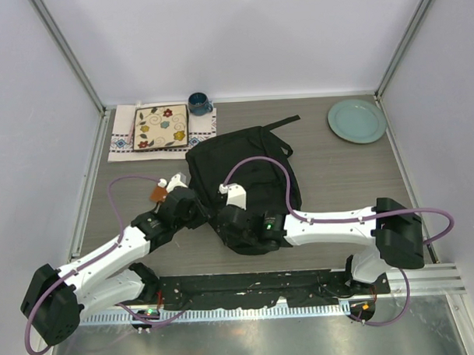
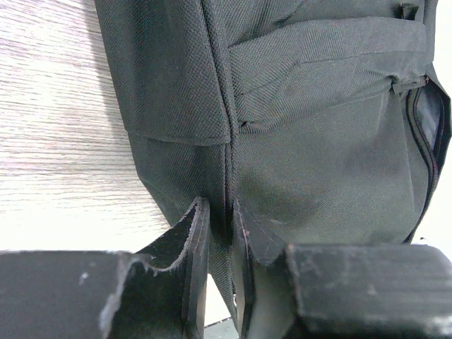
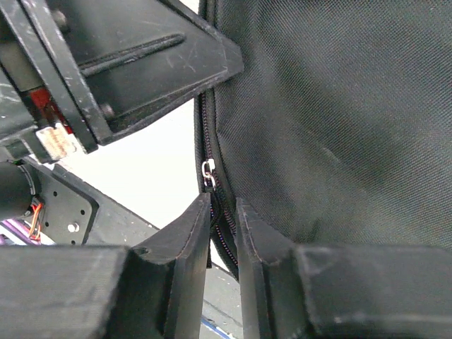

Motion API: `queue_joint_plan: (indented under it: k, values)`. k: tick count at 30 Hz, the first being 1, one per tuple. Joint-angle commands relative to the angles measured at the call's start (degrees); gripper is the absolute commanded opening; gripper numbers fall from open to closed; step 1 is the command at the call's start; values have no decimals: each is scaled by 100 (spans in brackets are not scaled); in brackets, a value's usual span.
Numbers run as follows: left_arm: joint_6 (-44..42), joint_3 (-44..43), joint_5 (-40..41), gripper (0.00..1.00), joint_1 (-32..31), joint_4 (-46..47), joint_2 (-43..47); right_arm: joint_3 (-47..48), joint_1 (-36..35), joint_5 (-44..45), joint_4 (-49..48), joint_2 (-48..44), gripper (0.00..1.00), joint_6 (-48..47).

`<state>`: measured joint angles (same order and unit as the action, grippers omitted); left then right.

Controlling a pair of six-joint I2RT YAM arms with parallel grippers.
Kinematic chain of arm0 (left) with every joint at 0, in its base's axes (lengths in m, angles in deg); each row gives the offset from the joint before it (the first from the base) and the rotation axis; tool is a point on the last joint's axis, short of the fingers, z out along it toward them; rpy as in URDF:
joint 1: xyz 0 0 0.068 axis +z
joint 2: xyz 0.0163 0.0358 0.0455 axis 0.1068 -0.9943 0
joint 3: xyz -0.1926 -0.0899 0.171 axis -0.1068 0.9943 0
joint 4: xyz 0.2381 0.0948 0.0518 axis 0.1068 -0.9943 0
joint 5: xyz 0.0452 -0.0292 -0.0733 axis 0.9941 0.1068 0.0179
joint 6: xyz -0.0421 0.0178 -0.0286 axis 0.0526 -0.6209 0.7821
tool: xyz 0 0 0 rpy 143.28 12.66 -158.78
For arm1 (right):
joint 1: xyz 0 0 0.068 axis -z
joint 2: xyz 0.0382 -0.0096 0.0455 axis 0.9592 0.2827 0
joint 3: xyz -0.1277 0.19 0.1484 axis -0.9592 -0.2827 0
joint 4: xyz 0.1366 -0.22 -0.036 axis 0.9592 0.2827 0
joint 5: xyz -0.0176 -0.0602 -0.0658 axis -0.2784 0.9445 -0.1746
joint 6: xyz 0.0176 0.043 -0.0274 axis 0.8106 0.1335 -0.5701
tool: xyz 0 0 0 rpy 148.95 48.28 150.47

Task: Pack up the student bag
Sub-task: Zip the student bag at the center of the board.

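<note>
Pinching student bag seam with left hand, right hand nipping zip edge, plate, mug beyond

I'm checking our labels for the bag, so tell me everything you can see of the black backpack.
The student bag is a black, rounded backpack of coarse woven fabric, lying flat on the table, with a strap trailing toward the far right. The left wrist view shows a stitched pocket flap. The right wrist view shows a zip with a silver zip pull. The left gripper and right gripper both pinch its near edge.
</note>
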<state>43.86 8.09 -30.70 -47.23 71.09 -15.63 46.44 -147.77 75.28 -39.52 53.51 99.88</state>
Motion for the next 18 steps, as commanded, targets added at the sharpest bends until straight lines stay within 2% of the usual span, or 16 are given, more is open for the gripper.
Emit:
queue_joint_plan:
  k: [1, 11, 14, 15, 18]
  values:
    - [-5, -22, -151, 21, 23, 305, 108, 239, -34, 193, 18, 61, 27, -27]
    - [12, -4, -239, 20, 23, 436, 81, 274, -34, 78, -71, 201, 32, -97]
    - [21, 13, -274, 19, 23, 471, 90, 344, -34, 69, -44, 298, 26, -124]
    - [30, 14, -283, 19, 23, 472, 90, 388, -34, 104, -18, 324, 18, -132]
    - [39, 40, -283, 18, 23, 489, 108, 458, -34, 148, 52, 333, 6, -167]
